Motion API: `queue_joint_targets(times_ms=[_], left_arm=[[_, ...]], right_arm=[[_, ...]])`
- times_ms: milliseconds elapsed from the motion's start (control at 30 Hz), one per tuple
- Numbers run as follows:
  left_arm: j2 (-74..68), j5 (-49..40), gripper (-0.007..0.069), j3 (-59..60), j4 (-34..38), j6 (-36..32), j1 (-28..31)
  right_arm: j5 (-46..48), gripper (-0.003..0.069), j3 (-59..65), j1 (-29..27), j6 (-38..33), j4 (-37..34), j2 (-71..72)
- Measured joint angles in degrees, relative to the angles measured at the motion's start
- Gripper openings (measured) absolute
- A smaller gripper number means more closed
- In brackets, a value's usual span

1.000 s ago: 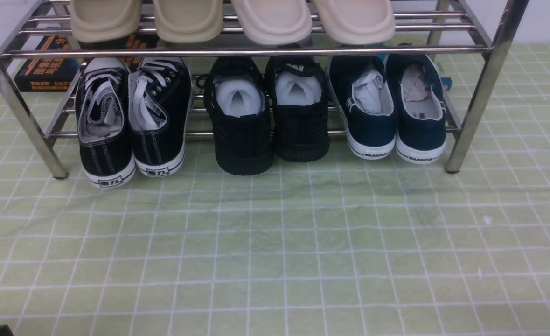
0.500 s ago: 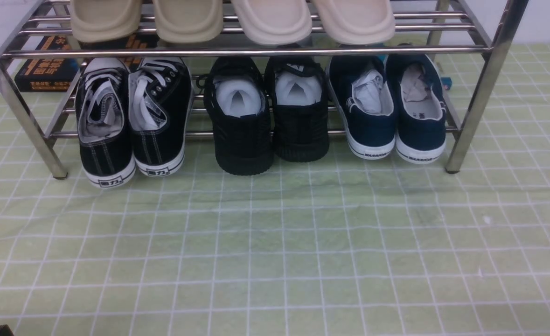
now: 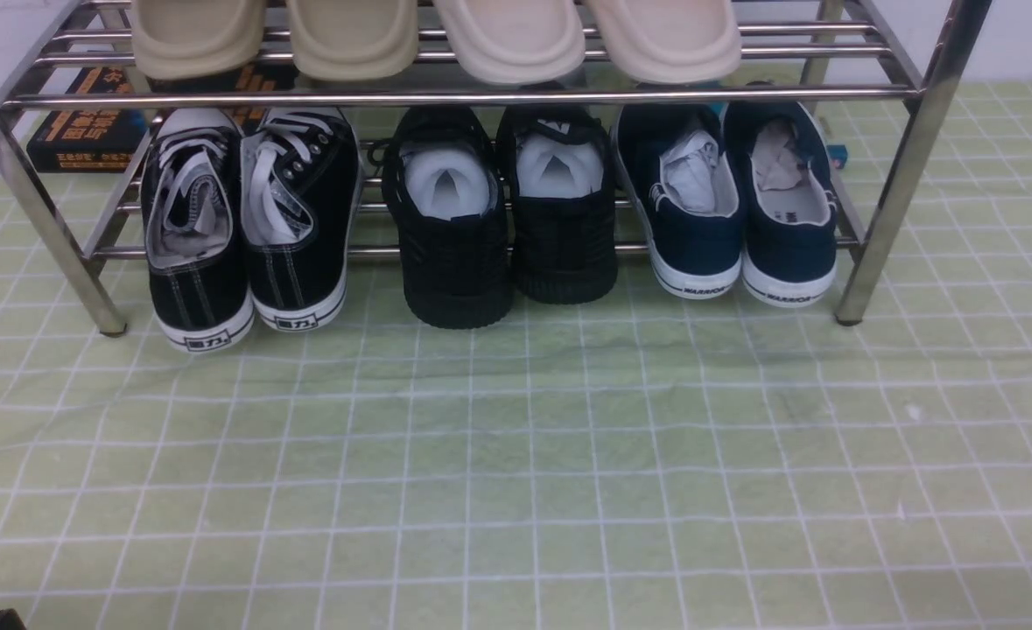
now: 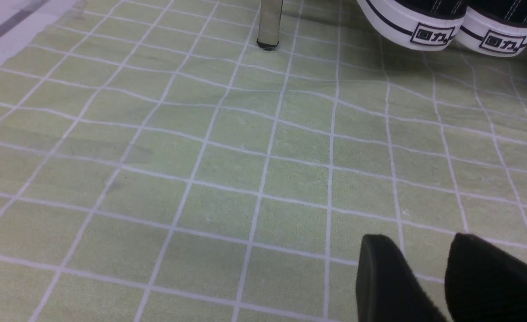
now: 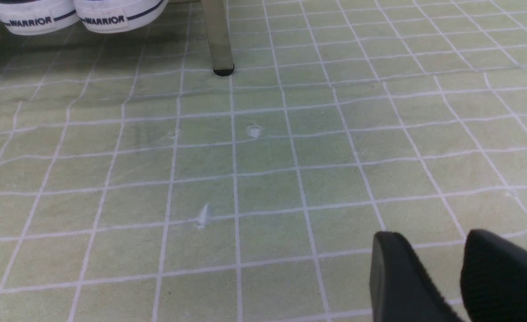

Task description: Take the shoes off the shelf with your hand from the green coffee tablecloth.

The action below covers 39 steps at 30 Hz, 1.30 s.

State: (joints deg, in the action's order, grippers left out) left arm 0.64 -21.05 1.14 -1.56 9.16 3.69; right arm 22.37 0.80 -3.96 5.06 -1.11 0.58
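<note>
The navy slip-on shoes (image 3: 715, 201) sit side by side on the lower tier of the steel shoe rack (image 3: 472, 96), near its right leg, their white heels jutting past the front bar. Just beside them are all-black shoes (image 3: 507, 219), then black lace-up sneakers (image 3: 244, 227) near the left leg. Pale clogs (image 3: 437, 35) fill the upper tier's front edge. A wide stretch of bare green gridded tablecloth (image 3: 498, 455) spreads before the rack. The left jaws (image 4: 424, 264) and right jaws (image 5: 440, 259) stand apart, holding nothing, over open cloth.
</note>
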Motion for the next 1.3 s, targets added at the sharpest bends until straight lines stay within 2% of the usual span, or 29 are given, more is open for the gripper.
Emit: queue_joint_targets(times_ms=[67,167,200,233,300,400,533,700,767,867,1000,1033,1067,1200,1267,1300], left_arm=[[0.0,0.0,0.0239,0.0,0.0,0.0,0.0],[0.0,0.0,0.0239,0.0,0.0,0.0,0.0],[0.0,0.0,0.0239,0.0,0.0,0.0,0.0],[0.0,0.0,0.0239,0.0,0.0,0.0,0.0],[0.0,0.0,0.0239,0.0,0.0,0.0,0.0],[0.0,0.0,0.0239,0.0,0.0,0.0,0.0],[0.0,0.0,0.0239,0.0,0.0,0.0,0.0],[0.0,0.0,0.0239,0.0,0.0,0.0,0.0],[0.0,0.0,0.0239,0.0,0.0,0.0,0.0],[0.0,0.0,0.0239,0.0,0.0,0.0,0.0],[0.0,0.0,0.0239,0.0,0.0,0.0,0.0],[0.0,0.0,0.0239,0.0,0.0,0.0,0.0],[0.0,0.0,0.0239,0.0,0.0,0.0,0.0],[0.0,0.0,0.0239,0.0,0.0,0.0,0.0],[0.0,0.0,0.0239,0.0,0.0,0.0,0.0],[0.0,0.0,0.0239,0.0,0.0,0.0,0.0]], right_arm=[[-0.1,0.0238,0.0,0.0,0.0,-0.5,0.0],[-0.2,0.0238,0.0,0.0,1.2,-5.2,0.0],[-0.2,0.0238,0.0,0.0,3.6,-10.4,0.0],[-0.2,0.0238,0.0,0.0,4.0,-11.3,0.0],[0.3,0.0238,0.2,0.0,10.6,-25.5,0.0],[0.8,0.0238,0.5,0.0,14.6,-38.2,0.0],[0.8,0.0238,0.6,0.0,15.3,-47.4,0.0],[0.7,0.0238,0.6,0.0,14.4,-49.6,0.0],[1.3,0.0232,0.5,0.0,11.2,-50.1,0.0],[4.5,0.0185,-2.2,0.0,2.7,-51.3,0.0],[4.7,0.0055,-10.6,0.0,-10.0,-52.0,-1.2],[4.6,0.0048,-11.1,0.0,-11.3,-52.0,-1.7],[4.4,-0.0001,-15.7,0.0,-16.0,-51.9,-5.0],[7.1,-0.0011,-24.0,0.0,-23.1,-49.1,-14.7],[11.3,-0.0006,-27.4,0.0,-24.2,-46.6,-21.4],[16.3,-0.0002,-30.2,0.0,-24.4,-44.8,-26.5]])
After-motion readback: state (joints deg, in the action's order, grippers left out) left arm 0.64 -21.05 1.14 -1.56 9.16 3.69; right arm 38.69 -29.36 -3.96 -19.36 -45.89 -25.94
